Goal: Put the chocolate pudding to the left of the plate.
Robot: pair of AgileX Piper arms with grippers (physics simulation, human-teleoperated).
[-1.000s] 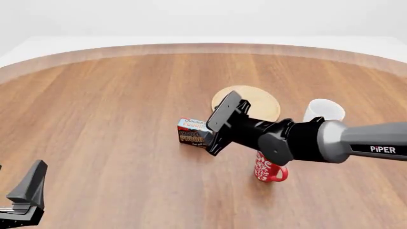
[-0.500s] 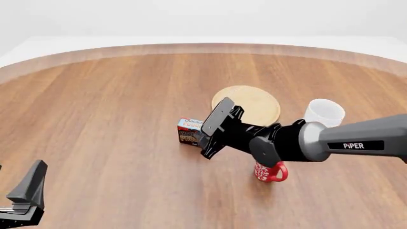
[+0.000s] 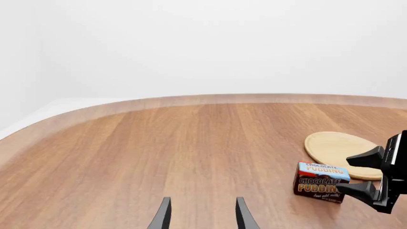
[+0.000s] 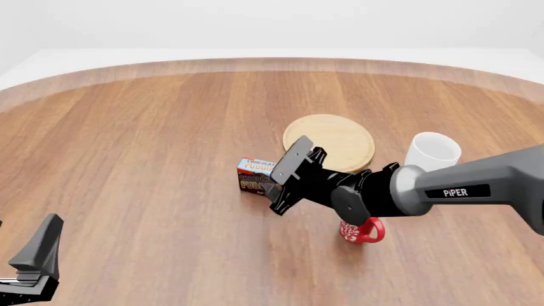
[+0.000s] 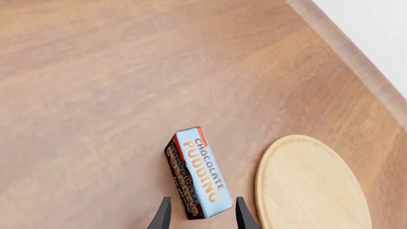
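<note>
The right arm has dropped lower and eased in toward the box over the last second, its wrist now sitting nearer the worktop (image 4: 127, 159). The right pincer (image 5: 201, 214) is spread, its two fingers straddling the near end of the chocolate pudding (image 4: 254, 176) without yet pinching it, as far as I can tell from the wrist picture. The box stands just left of centre in the front picture, its blue top band up, already low and to the left of the plate (image 4: 328, 143) and close to its rim. This looks like the reach-and-grasp step; next the fingers would need to settle further around the box and press together. The red mug (image 4: 357, 231) sits under the arm, the white mug (image 4: 432, 151) at right. The left pincer (image 3: 202, 214) hangs spread, well apart at lower left.
</note>
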